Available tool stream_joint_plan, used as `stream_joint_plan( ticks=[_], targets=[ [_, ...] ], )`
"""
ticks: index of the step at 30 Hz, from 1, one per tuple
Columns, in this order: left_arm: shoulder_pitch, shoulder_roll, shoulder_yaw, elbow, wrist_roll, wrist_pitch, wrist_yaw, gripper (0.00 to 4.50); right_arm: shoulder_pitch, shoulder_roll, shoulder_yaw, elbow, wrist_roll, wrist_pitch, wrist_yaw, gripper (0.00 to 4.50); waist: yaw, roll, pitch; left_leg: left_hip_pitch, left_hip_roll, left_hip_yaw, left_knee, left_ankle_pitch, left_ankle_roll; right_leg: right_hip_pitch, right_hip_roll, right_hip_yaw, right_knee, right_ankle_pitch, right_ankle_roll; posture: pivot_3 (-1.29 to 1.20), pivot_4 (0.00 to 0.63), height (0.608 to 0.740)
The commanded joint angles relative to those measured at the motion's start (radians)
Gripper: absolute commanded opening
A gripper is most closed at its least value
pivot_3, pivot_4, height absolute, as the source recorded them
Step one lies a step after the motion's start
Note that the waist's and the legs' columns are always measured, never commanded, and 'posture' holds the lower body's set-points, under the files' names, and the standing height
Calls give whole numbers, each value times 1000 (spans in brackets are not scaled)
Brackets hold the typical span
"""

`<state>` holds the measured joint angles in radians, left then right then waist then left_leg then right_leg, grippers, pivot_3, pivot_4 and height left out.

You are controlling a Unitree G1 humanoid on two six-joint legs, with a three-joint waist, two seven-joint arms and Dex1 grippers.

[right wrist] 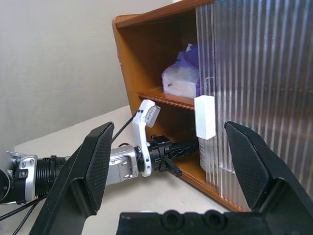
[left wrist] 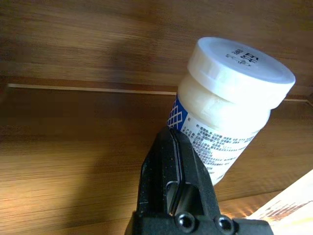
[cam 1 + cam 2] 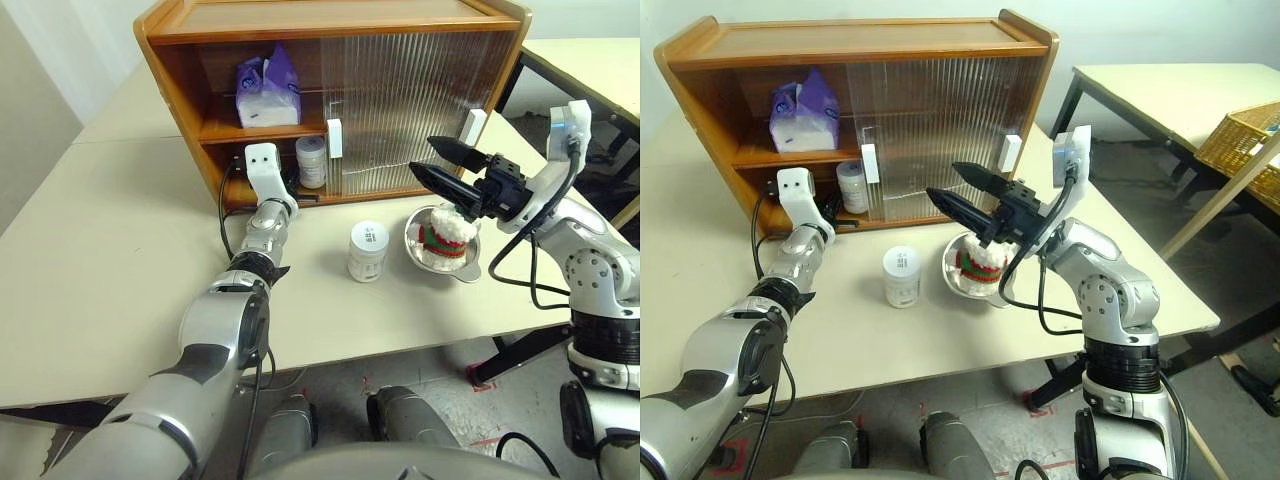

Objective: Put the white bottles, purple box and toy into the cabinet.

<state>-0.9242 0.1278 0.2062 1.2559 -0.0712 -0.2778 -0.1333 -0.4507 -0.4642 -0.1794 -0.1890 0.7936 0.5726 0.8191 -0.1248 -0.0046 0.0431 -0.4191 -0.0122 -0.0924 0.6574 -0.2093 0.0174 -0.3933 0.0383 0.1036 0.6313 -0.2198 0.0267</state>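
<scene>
My left fingers (image 2: 173, 196) are pressed together, holding nothing, reaching level into the lower compartment of the cabinet (image 3: 330, 20), their tips right against the side of a white bottle (image 2: 230, 112) standing there, just beside the edge of the ribbed sliding door (image 3: 420, 110). My right fingers (image 3: 440, 165) are spread wide and empty, hovering above the toy (image 3: 445, 232), which sits in a metal bowl (image 3: 425, 262) on the counter (image 3: 110, 260). The second white bottle (image 3: 368, 250) stands upright between my arms, well apart from the cabinet front, with open counter around it. The purple box (image 3: 267, 92) rests on the upper shelf. My right wrist view shows my left arm entering the open half beside the door's white handle (image 1: 205, 117).
</scene>
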Motion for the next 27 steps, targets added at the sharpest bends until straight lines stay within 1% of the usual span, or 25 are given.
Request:
stream_joint_plan(
  ticks=[1,7,10,13,14,16,18,20,21,22,23,25,27],
  targets=[
    [-12,10,-1,14,8,7,5,40,5,-9,-12,-13,15,10,-3,4500,-5,0,0,0,0,0,0,0,0,0,0,0,0,0,0,-244,47,740],
    [22,41,18,-18,-13,-20,-10,40,3,-7,-9,-7,14,6,-2,4500,-15,0,0,0,-1,0,0,0,0,0,0,-3,0,0,1,-220,50,740],
    [100,67,16,-136,-42,-59,-125,599,-7,1,0,8,11,1,5,4500,-14,0,0,0,-1,0,0,0,0,0,0,-3,0,0,1,-209,51,740],
    [226,87,-6,-332,-96,-40,-301,1583,-15,5,5,21,10,-1,14,4500,-15,1,0,0,-1,1,-1,0,0,0,1,-4,0,-1,1,-192,51,740],
    [256,90,-11,-381,-110,-25,-336,1991,-17,6,6,25,9,-1,16,4500,-14,1,0,0,-1,1,-1,-1,0,0,1,-4,0,-1,1,-188,51,740],
    [349,120,-39,-518,-146,34,-459,2608,-23,8,8,34,7,-3,23,4500,-9,1,0,0,-1,1,-1,-1,0,-1,1,-5,0,-1,0,-177,50,740],
    [451,158,-57,-665,-208,128,-581,3365,-32,12,12,46,4,-6,31,4500,-7,1,0,0,-1,1,-1,-1,-1,-1,1,-5,0,-1,0,-166,46,740],
    [521,191,-77,-772,-250,200,-665,4089,-41,14,15,58,1,-9,38,4500,-2,1,0,0,-1,1,-1,-2,-3,-1,1,-5,0,-2,-1,-160,47,740],
    [559,208,-92,-826,-272,216,-723,4450,-45,16,17,65,-2,-11,43,4500,1,1,0,0,-1,0,-1,-4,-6,-1,1,-4,0,-1,-2,-153,45,740],
    [583,218,-102,-862,-288,228,-758,4480,-49,17,18,71,-4,-12,46,4500,5,1,-1,0,1,-1,-1,-9,-15,-2,0,-2,1,-1,-3,-151,44,740],
    [617,232,-118,-911,-316,255,-815,4480,-52,19,22,75,-6,-14,50,4500,9,1,-1,-1,7,-2,-1,-10,-16,-3,-1,1,1,-1,-4,-148,43,740],
    [660,253,-142,-975,-354,301,-894,4480,-58,23,25,81,-9,-15,56,4500,21,2,-1,-2,11,-3,-1,-11,-17,-5,-3,3,1,0,-7,-146,39,740],
    [686,270,-164,-1013,-372,333,-950,4480,-62,26,26,85,-13,-17,60,4500,31,3,-2,-2,14,-3,-1,-11,-18,-10,-2,3,1,0,-10,-146,37,740]
  ],
)
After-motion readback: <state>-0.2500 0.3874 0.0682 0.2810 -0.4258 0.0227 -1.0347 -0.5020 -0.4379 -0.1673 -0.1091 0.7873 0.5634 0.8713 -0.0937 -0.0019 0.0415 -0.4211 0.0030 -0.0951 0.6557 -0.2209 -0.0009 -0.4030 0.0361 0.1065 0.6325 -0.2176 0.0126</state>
